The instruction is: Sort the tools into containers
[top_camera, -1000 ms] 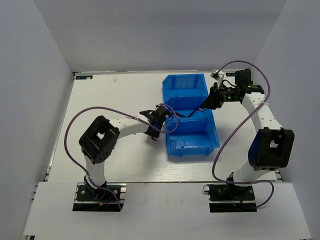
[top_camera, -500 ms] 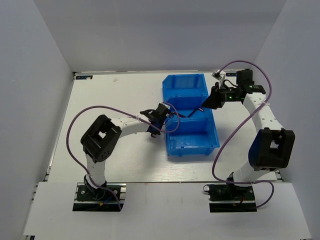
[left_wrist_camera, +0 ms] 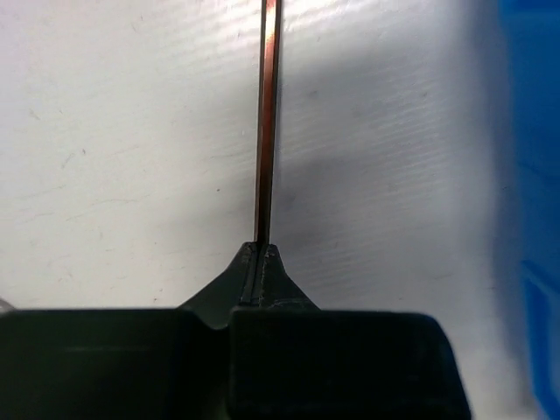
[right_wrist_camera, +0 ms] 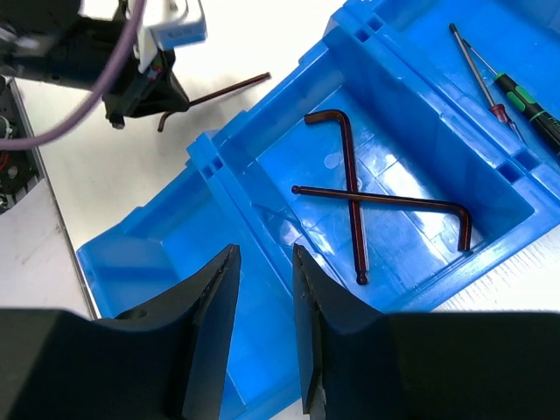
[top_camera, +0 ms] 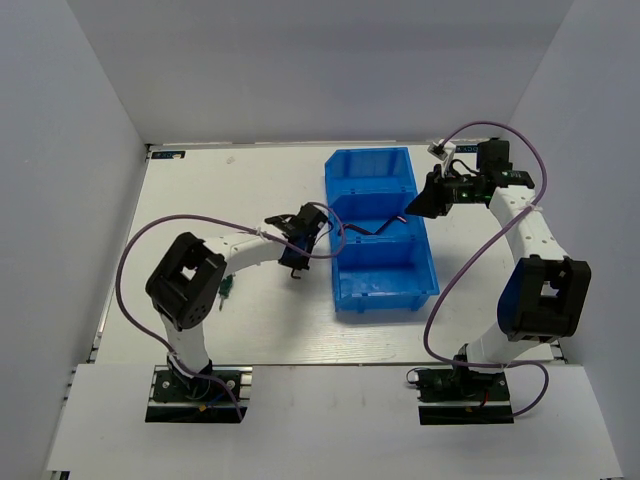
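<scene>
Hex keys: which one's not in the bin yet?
The hex key gripped by the left tool, over the table; the other two lie crossed in the middle compartment of the bin.

Glossy plastic bin (right_wrist_camera: pixel 394 105); smooth dark metal hex keys (right_wrist_camera: pixel 385 200).

1. The left arm (top_camera: pixel 245 252) rises from its base at the near left, bends at a raised elbow, and reaches its forearm rightward and slightly away
2. The left gripper (top_camera: pixel 297 268) tips down toward the table; in the wrist view its fingertips (left_wrist_camera: pixel 275 278) are pressed together on a thin hex key (left_wrist_camera: pixel 268 131) that sticks straight out beyond them
3. The right arm (top_camera: pixel 522 228) stands up from its base at the near right, elbow high, its forearm running toward the far side
4. The right gripper (top_camera: pixel 418 205) turns leftward and angles downward; its fingers (right_wrist_camera: pixel 214 297) stand a little apart, side by side
</scene>
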